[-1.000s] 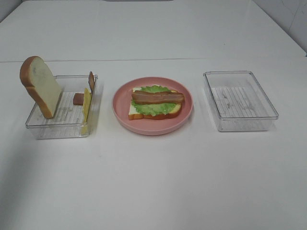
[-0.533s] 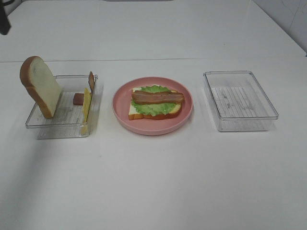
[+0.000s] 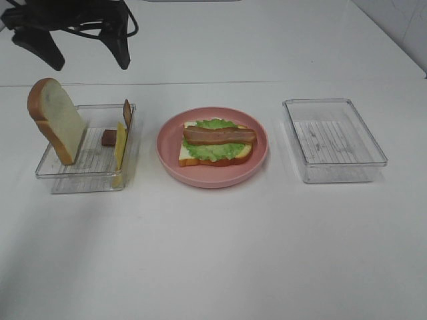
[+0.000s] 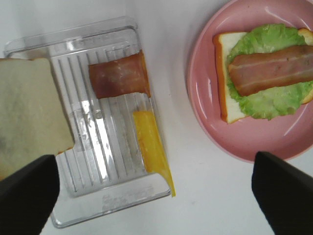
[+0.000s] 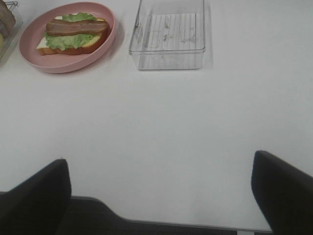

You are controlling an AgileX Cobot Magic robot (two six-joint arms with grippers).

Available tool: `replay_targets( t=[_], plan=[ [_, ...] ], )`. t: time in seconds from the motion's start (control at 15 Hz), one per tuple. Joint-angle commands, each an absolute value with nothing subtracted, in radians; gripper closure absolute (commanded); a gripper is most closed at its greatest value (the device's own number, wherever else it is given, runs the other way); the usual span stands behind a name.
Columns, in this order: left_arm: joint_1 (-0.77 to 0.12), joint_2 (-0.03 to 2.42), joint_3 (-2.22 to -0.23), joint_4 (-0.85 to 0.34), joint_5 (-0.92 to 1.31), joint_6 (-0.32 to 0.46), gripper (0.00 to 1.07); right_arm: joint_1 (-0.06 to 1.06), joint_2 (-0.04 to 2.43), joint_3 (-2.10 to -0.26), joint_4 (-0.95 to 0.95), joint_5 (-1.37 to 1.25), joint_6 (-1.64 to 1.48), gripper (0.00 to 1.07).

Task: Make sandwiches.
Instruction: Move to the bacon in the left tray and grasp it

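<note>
The open sandwich (image 3: 215, 143) lies on the pink plate (image 3: 170, 157): a white bread slice, green lettuce and a reddish-brown meat strip (image 3: 219, 136) on top. It also shows in the left wrist view (image 4: 266, 73) and the right wrist view (image 5: 73, 34). A clear left tray (image 3: 53, 173) holds an upright bread slice (image 3: 57, 120), a meat piece (image 4: 119, 76) and a yellow cheese slice (image 4: 152, 144) leaning on its wall. My left gripper (image 3: 87, 57) is open and empty, high above and behind this tray. My right gripper (image 5: 159, 196) is open and empty over the bare table near the front.
An empty clear tray (image 3: 333, 139) stands to the right of the plate, also in the right wrist view (image 5: 168, 36). The white table's front edge (image 5: 171, 226) runs below the right gripper.
My left gripper has come into the exterior view at the top left and now hangs wide open behind the left tray. The food and trays have not moved.
</note>
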State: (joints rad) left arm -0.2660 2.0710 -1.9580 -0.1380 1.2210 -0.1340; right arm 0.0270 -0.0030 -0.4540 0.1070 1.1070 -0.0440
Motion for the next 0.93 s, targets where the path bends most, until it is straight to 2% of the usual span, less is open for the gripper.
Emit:
replay_targets(
  t=[0.07, 0.27, 0.4, 0.6, 0.93],
  plan=[
    [-0.271, 2.16, -2.005, -0.147, 1.318, -0.14, 0.07, 0.024, -0.028, -0.45, 0.11, 1.1, -0.045, 0.11],
    [-0.271, 2.214, -2.031, -0.101, 1.318, -0.14, 0.07, 0.024, -0.028, -0.45, 0.11, 1.1, -0.045, 0.11],
    [-0.27, 2.275, -2.091, -0.097, 1.316, -0.113, 0.07, 0.024, -0.028, -0.45, 0.11, 1.1, -0.045, 0.11],
    [-0.27, 2.338, -2.146, -0.1, 1.317, -0.113, 0.08, 0.024, -0.028, -0.45, 0.11, 1.1, -0.045, 0.11],
    [-0.264, 2.388, -2.147, -0.054, 1.314, -0.114, 0.09, 0.024, -0.028, -0.45, 0.111, 1.1, -0.045, 0.11]
  ],
)
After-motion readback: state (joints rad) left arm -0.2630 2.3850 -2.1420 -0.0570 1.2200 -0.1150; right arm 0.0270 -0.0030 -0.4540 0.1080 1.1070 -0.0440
